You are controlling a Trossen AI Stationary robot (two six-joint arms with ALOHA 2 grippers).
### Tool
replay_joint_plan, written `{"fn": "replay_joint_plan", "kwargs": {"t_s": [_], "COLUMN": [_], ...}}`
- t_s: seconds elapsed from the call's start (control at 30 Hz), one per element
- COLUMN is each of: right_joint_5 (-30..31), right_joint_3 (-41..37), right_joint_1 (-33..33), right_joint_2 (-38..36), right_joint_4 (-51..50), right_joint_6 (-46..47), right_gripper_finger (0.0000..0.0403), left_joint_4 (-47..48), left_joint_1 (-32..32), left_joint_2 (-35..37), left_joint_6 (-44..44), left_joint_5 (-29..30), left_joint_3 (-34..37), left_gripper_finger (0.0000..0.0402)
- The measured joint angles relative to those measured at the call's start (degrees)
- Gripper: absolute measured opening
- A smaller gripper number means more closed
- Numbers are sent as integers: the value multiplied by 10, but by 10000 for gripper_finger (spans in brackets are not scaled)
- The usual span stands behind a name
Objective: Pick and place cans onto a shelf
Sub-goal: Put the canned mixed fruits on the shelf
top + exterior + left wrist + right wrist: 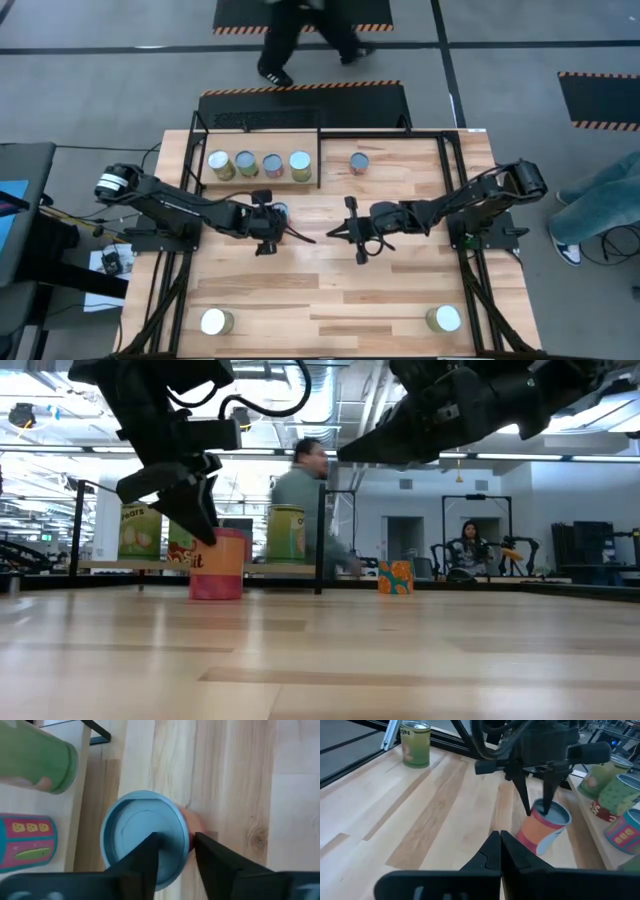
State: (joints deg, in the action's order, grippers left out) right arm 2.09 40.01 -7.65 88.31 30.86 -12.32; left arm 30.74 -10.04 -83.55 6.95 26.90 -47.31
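- My left pincer (272, 213) sits at about 9 o'clock from the bench (330, 290) centre, clamped on the rim of a red-orange can (544, 829): 1 finger reaches inside the top, the other presses the outer wall.
- From the right wrist view that can is tipped, its top leaning toward the shelf (262, 178). I judge the rim pinch is levering it over rather than lifting it square.
- The can stands just beside the shelf's near edge, toward 6 o'clock from the row. That makes for a short hop up onto the board.
- 4 cans (260, 165) already stand in a row on the shelf at 11 o'clock, which leaves free board only behind them.
- Another can (359, 163) waits on the bench at 12 o'clock, off the shelf's right end.
- 2 more stand at the near corners: one (216, 321) at 7 o'clock, one (443, 319) at 5 o'clock.
- My right pincer (352, 232) hovers at centre, fingers pressed together on nothing, parked clear of the left arm's path.
- Risk as I read it: a rim grip on a leaning can could slip on the lift.
- A person (305, 35) walks past beyond the bench at 12 o'clock.
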Motion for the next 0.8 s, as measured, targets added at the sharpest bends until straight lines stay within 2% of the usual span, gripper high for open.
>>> {"fn": "replay_joint_plan", "kwargs": {"t_s": [0.2,0.3,0.43,0.53,0.67,0.8], "right_joint_5": [0,0,-2,-5,-5,-5], "right_joint_3": [0,0,0,0,0,0], "right_joint_1": [8,8,5,5,5,2], "right_joint_2": [0,0,0,0,1,1], "right_joint_4": [-4,-5,-6,-6,-6,-4], "right_joint_6": [-1,-1,3,12,18,18], "right_gripper_finger": [12,12,12,12,12,12], "left_joint_4": [-2,33,131,193,259,274], "left_joint_1": [0,8,39,88,192,303], "left_joint_2": [11,32,82,115,134,125], "left_joint_6": [-2,-2,14,38,47,4], "left_joint_5": [-6,-14,4,4,8,-5], "left_joint_3": [0,-12,-75,-134,-213,-271], "left_gripper_finger": [12,7,2,1,1,0]}}
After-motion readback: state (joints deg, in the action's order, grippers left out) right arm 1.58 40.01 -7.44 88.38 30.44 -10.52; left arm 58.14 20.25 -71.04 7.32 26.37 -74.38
